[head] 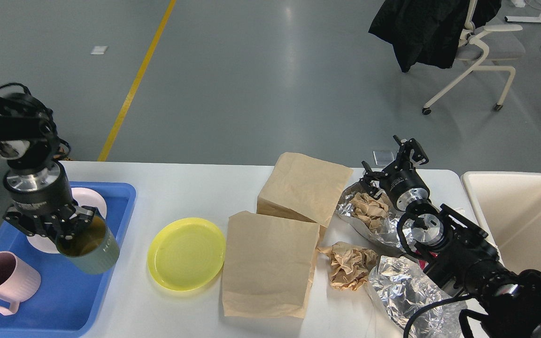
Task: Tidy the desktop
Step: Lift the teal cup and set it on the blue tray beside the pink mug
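Note:
The white desktop [190,188] holds a yellow plate [186,253], two brown paper bags [268,265], crumpled brown paper [350,265] and crinkled foil [406,291]. My left gripper [71,227] is shut on the rim of a grey-green cup [94,251] and holds it tilted above the blue tray [64,300]. The tray holds a pink mug [3,281] and a pale plate [94,199]. My right gripper [389,159] is open and empty, at the far edge of the desktop beside foil holding another paper wad [368,209].
A cream bin [524,220] stands off the desktop's right end. A second paper bag [303,188] lies at the back middle. A chair with a black jacket [430,28] stands on the floor far behind.

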Robot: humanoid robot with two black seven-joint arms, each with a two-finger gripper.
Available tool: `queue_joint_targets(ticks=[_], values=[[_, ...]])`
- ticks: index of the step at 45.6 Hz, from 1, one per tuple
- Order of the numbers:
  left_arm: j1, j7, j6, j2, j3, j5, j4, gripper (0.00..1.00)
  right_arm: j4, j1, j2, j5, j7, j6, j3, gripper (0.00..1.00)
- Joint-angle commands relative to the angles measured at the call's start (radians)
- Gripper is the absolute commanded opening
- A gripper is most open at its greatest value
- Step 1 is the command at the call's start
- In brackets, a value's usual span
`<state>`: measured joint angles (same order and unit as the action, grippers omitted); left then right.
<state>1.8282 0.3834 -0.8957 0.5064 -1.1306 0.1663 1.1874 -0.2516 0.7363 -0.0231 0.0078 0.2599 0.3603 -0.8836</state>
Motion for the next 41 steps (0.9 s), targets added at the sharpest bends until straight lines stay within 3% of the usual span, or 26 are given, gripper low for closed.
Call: queue_joint_targets(ticks=[1, 4, 11, 14, 33, 41], values=[[0.13, -0.006, -0.064, 0.078, -0.034, -0.014, 0.0, 0.0, 0.0, 0.0, 0.0, 0.0, -0.001, 0.0, 0.0, 1.0], [0.195, -0.033, -0.064, 0.09, -0.077, -0.016, 0.0, 0.0, 0.0, 0.0, 0.0, 0.0, 0.001, 0.0, 0.0, 1.0], [0.331, -0.156, -0.064, 0.084, -0.213, -0.016, 0.0, 0.0, 0.0, 0.0, 0.0, 0.0, -0.001, -0.001, 0.0, 1.0], [0.355, -0.181, -0.064, 0.084, -0.233, -0.014, -0.002, 0.0, 0.0, 0.0, 0.0, 0.0, 0.001, 0.0, 0.0, 1.0], [0.382, -0.178, -0.064, 0.1, -0.281, -0.013, -0.003, 0.0, 0.0, 0.0, 0.0, 0.0, 0.001, 0.0, 0.0, 1.0], [0.297, -0.175, -0.064, 0.136, -0.282, 0.009, -0.005, 0.0, 0.0, 0.0, 0.0, 0.0, 0.001, 0.0, 0.0, 1.0]])
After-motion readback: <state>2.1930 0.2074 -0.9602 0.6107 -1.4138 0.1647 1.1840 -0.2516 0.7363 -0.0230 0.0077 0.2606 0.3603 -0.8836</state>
